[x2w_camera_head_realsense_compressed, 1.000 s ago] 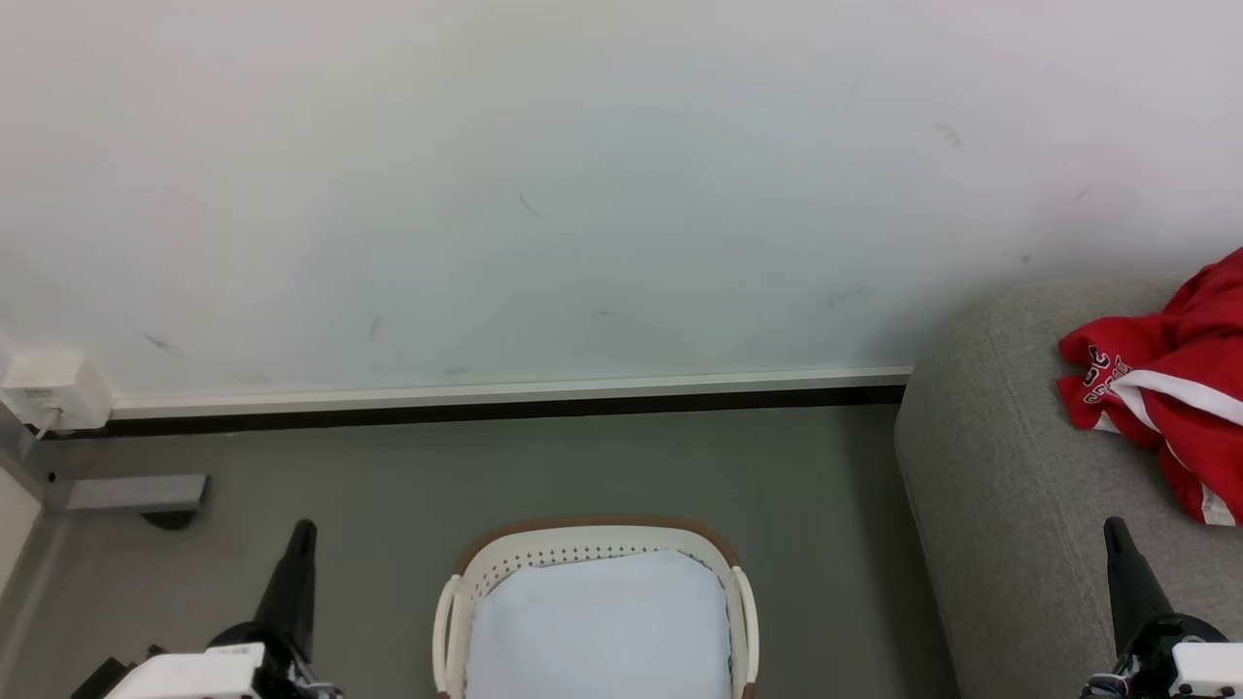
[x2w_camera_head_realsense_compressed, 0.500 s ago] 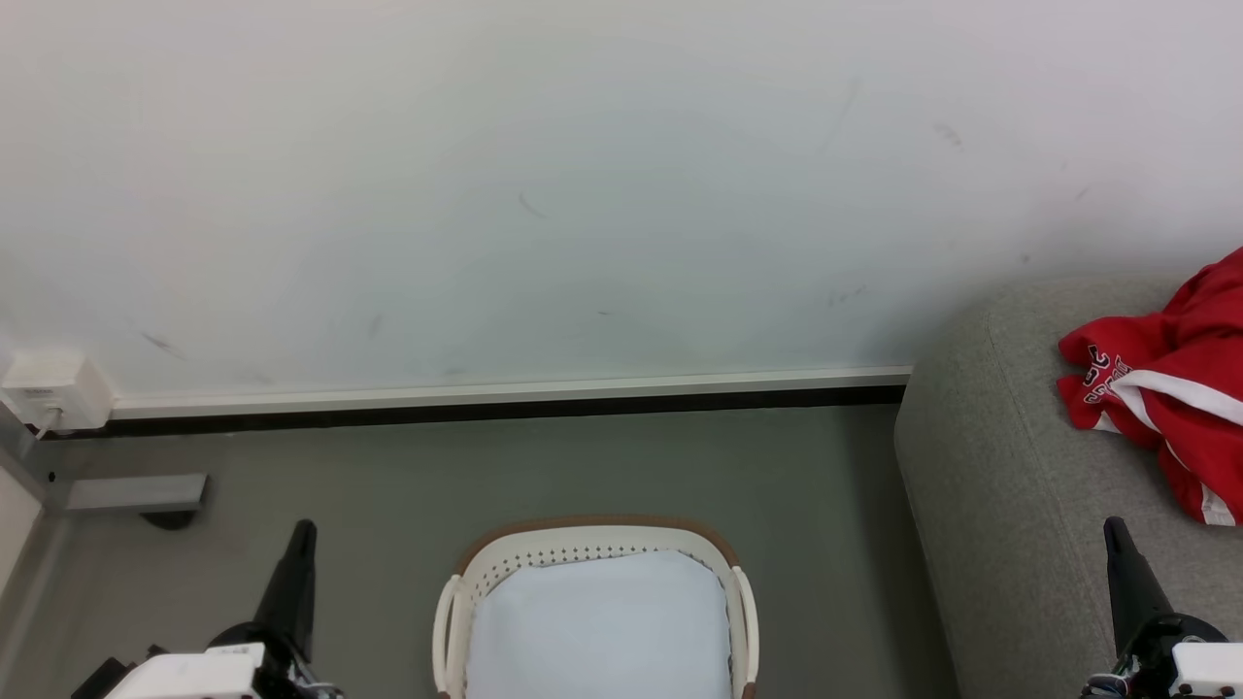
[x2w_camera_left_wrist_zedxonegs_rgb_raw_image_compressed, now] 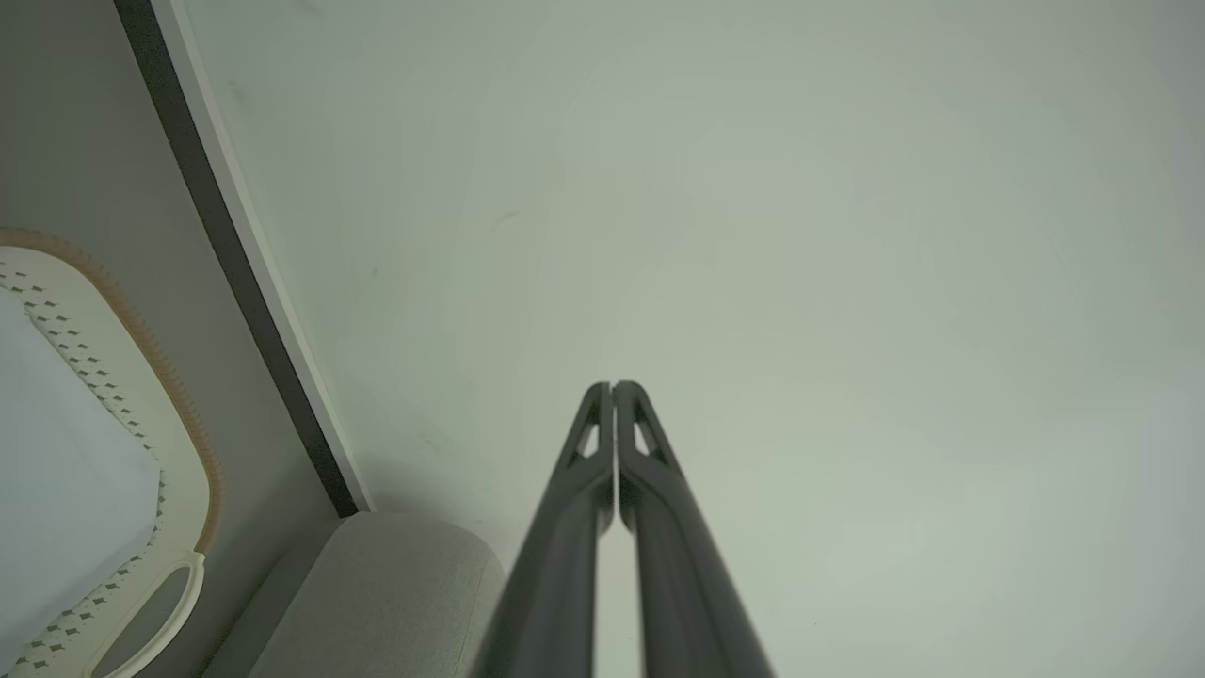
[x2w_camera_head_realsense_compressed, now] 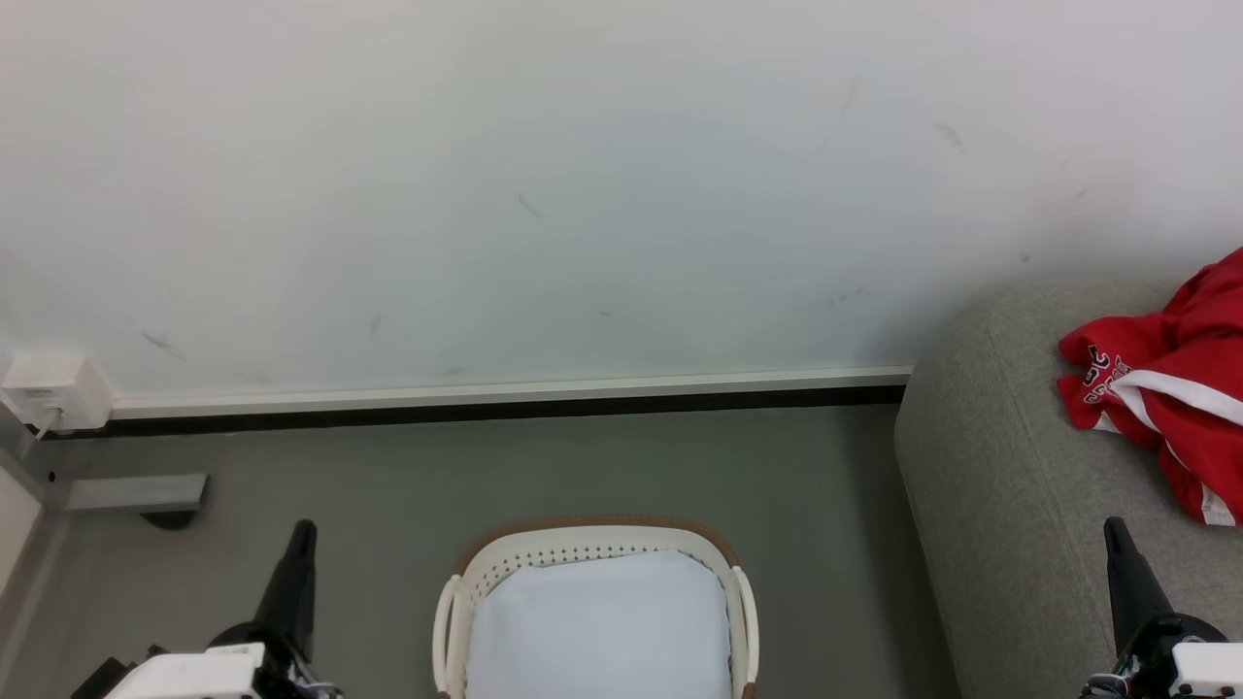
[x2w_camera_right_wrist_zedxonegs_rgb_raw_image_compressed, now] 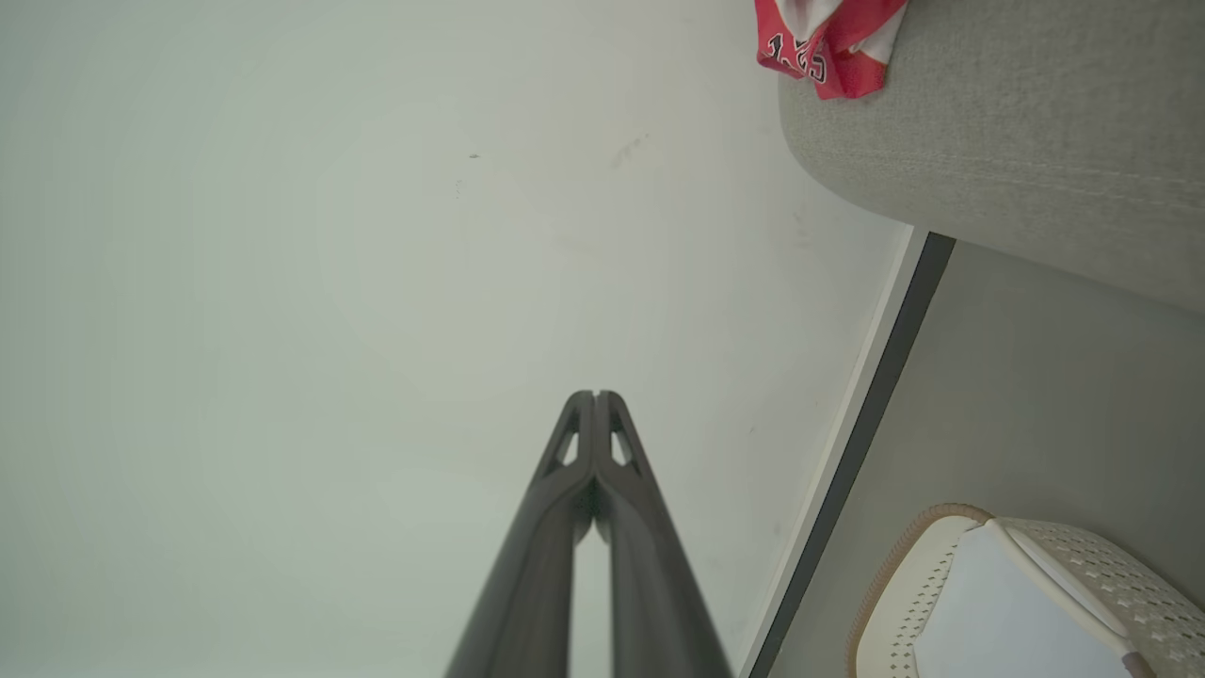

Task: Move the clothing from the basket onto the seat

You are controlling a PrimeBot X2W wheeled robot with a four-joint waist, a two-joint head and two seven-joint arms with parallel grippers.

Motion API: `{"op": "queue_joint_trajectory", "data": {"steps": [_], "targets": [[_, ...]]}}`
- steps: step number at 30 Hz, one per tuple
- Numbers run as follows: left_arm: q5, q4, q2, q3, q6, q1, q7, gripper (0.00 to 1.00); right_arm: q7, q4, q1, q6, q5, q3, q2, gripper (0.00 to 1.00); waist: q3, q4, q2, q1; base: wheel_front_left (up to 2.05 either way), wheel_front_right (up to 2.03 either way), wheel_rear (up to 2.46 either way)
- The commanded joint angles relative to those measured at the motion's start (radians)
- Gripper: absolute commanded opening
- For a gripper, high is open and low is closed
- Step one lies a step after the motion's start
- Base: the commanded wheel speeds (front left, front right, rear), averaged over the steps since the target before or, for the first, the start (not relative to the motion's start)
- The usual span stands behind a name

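Already, clothing (x2w_camera_head_realsense_compressed: 1160, 354) on seat (x2w_camera_head_realsense_compressed: 1000, 485) (perhaps wholly).

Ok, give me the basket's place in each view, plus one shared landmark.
Head view: basket at bottom centre, on the floor.
Left wrist view: at the left edge, lower half.
Right wrist view: lower right corner.
Shared landmark: the dark skirting strip just beyond the basket.

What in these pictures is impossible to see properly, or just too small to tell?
- Red garment: the head view's right edge cuts it off, so its full shape is unknown.
- Its white lettering: crumpled and too small to read.
- Basket: the bottom edge cuts off its near end; the part in view holds pale lining.
- Grey sofa seat: runs past the right edge.
- White wall box: markings too small to read.
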Motion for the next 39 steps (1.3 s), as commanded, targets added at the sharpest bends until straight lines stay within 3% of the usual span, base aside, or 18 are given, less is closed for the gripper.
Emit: {"op": "queue_joint_trajectory", "data": {"steps": [1, 39], "targets": [[-0.014, -0.003, 0.005, 0.000, -0.005, -0.008, 0.004, 0.00, 0.003, -0.005, -0.012, -0.002, -0.003, -0.005, 0.000, 0.00, 0.000, 0.000, 0.0000, 0.0000, 0.00, 0.00, 0.00], [-0.014, -0.003, 0.005, 0.000, -0.005, -0.008, 0.004, 0.00, 0.004, -0.005, -0.012, -0.002, -0.004, -0.005, 0.000, 0.00, 0.000, 0.000, 0.0000, 0.0000, 0.00, 0.00, 0.00]]}}
